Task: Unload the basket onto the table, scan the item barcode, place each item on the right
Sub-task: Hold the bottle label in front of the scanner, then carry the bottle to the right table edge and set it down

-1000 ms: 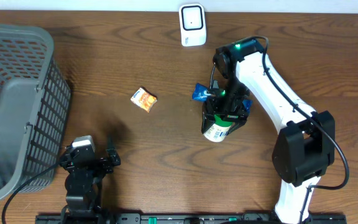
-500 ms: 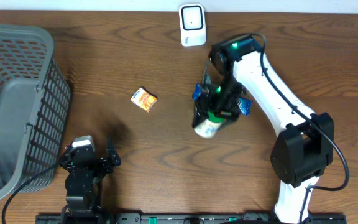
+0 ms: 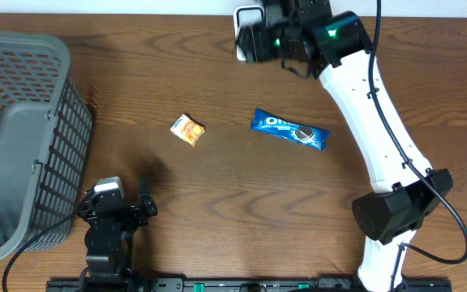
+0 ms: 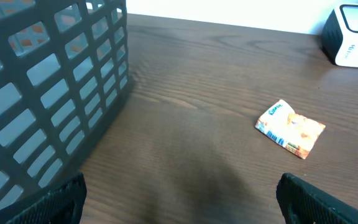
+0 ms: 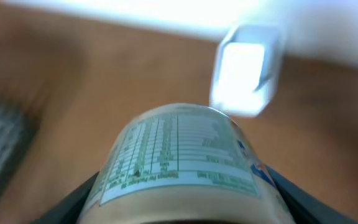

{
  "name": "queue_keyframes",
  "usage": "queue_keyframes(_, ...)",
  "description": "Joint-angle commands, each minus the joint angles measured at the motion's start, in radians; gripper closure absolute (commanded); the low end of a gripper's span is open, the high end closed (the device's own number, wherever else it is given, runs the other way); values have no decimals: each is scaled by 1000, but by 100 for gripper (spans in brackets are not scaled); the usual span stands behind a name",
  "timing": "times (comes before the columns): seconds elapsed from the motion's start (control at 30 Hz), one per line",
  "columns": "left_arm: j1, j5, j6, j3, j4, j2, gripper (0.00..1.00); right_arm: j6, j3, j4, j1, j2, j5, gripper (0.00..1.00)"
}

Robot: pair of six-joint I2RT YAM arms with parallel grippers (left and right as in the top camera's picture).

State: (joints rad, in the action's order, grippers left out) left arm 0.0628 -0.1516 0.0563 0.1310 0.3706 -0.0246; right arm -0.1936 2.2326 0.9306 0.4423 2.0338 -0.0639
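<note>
Beige, with a printed label, the can (image 5: 179,165) is held in the right gripper (image 5: 182,205), whose fingers are closed on its sides. In the right wrist view the label is turned up towards the camera and the white scanner (image 5: 246,71) is seen just beyond the can, blurred by motion. From overhead the can itself is hidden under the gripper (image 3: 270,36), which is now beside the scanner (image 3: 246,32) at the far edge of the table (image 3: 217,186).

A second ago the can was carried low, near the blue Oreo pack (image 3: 290,130); since then it has been lifted and brought across to the scanner, and the pack is left uncovered on the wood. This is judged to mean that the scanning step is now close, but not yet done: the barcode cannot be found in the blurred label, so it cannot be told if it faces the scanner window. A turn of the can may be needed.

The small orange packet (image 3: 188,130) is lying well apart, to the left. The left gripper (image 4: 179,202) is open and rests near the grey basket (image 3: 23,138), holding nothing.
</note>
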Motion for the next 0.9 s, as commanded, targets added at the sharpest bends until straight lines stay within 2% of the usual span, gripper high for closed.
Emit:
queue_keyframes(0.0, 4, 12, 9, -13, 29, -1, 2, 5, -23, -109, 17, 16, 303, 60)
queue_keyframes(0.3, 4, 12, 9, -13, 29, -1, 2, 53, -82, -497, 16, 186, 325, 61)
queue_keyframes(0.47, 4, 12, 9, -13, 29, -1, 2, 121, -82, -731, 16, 312, 365, 55)
queue_keyframes(0.57, 4, 13, 9, -13, 29, -1, 2, 121, -82, -843, 16, 379, 415, 60)
queue_keyframes(0.87, 4, 13, 9, -13, 29, -1, 2, 121, -82, -929, 14, 465, 455, 58)
